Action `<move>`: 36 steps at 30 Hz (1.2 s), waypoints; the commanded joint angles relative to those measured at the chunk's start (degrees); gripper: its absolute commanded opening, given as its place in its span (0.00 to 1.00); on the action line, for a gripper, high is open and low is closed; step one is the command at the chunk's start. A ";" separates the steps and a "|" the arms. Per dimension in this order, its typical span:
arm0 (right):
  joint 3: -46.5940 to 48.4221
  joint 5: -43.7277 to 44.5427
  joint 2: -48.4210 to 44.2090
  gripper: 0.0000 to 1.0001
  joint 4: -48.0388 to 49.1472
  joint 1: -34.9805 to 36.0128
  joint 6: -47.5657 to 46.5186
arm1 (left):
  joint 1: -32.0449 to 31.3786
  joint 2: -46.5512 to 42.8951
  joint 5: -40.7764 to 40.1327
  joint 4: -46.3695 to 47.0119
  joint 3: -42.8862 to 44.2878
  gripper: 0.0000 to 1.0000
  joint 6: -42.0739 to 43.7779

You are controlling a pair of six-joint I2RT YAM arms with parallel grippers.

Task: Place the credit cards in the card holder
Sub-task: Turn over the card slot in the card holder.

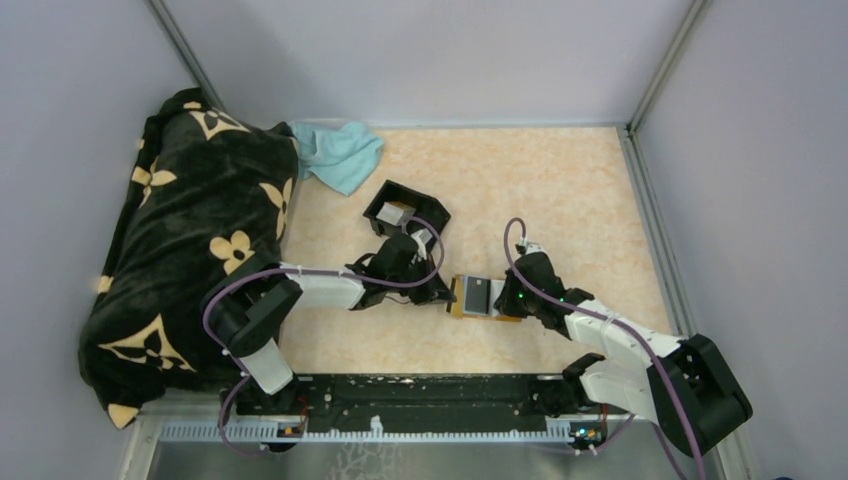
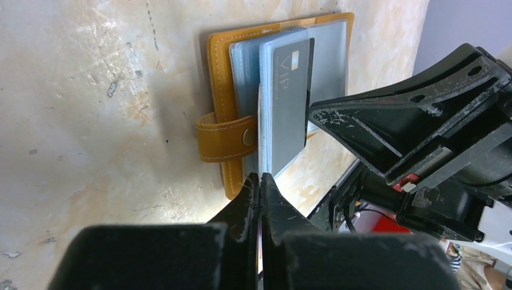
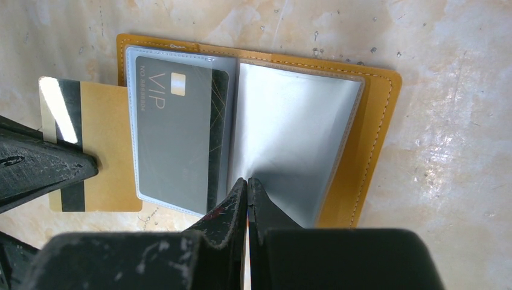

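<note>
Gold card (image 3: 102, 142) partly behind card holder (image 3: 380, 109)

Card holder (image 3: 379, 133) – stitched matt leather; sleeves (image 3: 290, 139) – glossy clear plastic.

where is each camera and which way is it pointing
Top external: above and behind the arms, looking down on the table; both arms show, bases at the bottom.
Left wrist: on the left arm, looking along its left hand, shut on a gold card, at the card holder.
Right wrist: on the right arm, looking down past its shut right hand at the open card holder.
Shared: both wrist views show the sleeved VIP card.
</note>
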 commanded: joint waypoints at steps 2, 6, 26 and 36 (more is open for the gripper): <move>-0.48 0.88 0.40 0.01 1.07 -0.02 -0.40 | 0.72 -1.33 2.09 4.68 -1.76 0.00 -0.52; -0.40 1.08 0.50 0.01 0.97 -0.01 -0.47 | 1.07 -1.92 2.99 7.02 -2.84 0.00 -0.98; 0.83 3.17 -0.09 0.00 -1.54 0.00 -1.13 | 0.69 0.13 6.14 9.29 0.90 0.00 -2.43; 1.53 5.46 0.07 0.00 -3.51 0.00 -1.11 | -0.99 3.16 5.89 7.88 5.15 0.00 -1.61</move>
